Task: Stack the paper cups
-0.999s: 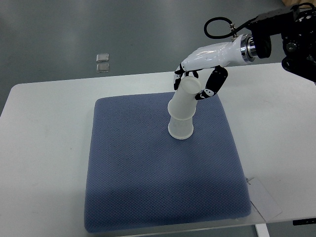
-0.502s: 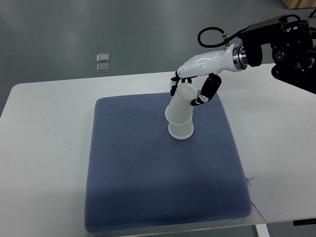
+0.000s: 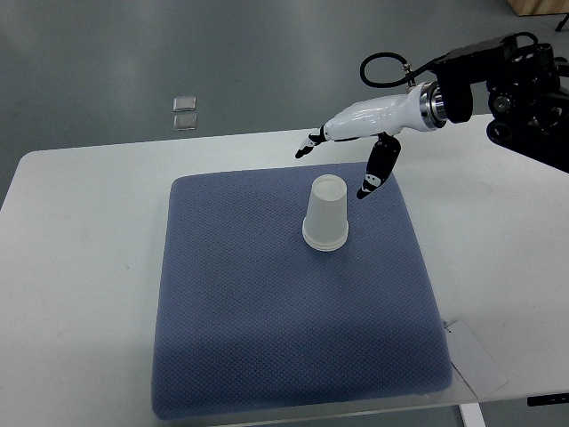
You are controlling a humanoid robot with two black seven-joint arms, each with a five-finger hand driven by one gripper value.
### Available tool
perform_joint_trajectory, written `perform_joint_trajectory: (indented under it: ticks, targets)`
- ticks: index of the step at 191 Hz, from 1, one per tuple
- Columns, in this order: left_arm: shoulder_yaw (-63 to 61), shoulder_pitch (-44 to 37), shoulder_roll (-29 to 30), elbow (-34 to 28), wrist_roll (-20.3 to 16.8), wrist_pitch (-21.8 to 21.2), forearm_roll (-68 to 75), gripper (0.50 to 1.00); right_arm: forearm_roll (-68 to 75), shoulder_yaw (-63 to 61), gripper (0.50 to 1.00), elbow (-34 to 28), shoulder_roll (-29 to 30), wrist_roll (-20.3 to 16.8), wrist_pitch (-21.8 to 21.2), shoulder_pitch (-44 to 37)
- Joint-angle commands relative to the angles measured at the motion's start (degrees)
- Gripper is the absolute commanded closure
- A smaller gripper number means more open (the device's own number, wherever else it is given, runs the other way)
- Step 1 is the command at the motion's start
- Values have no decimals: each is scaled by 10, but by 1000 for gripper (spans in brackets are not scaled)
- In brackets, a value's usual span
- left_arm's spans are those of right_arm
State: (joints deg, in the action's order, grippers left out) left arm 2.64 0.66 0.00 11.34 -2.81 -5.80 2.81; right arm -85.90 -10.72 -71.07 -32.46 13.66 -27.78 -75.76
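A stack of white paper cups (image 3: 325, 215) stands upside down on the blue mat (image 3: 267, 311), near its far middle. My right hand (image 3: 338, 165) hovers just above and behind the stack with its fingers spread, holding nothing. The thumb points down to the right of the cups and does not touch them. The left arm is out of view.
The mat lies on a white table (image 3: 80, 267). A paper slip (image 3: 476, 360) lies at the table's near right edge. Two small clear items (image 3: 185, 112) sit on the grey floor beyond the table.
My right hand has let go of the upper cup, which has dropped fully onto the lower one. The fingers have opened and lifted slightly away from the stack.
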Motion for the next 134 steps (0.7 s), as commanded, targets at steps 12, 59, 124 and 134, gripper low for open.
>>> perform_joint_trajectory:
  ticks: [12,59,124,134]
  targets:
    - [0,0,0,0,0,0,0,500,50,-25,599,31,-16,1,27,2]
    - [0,0,0,0,0,0,0,500,287,-147,601,180,-13,-18,97,75]
    - [0,0,0,0,0,0,0,500,625,-240,599,289,34,-64,229,191]
    - [0,0,0,0,0,0,0,500,674,-251,599,291,46,-64,249,208]
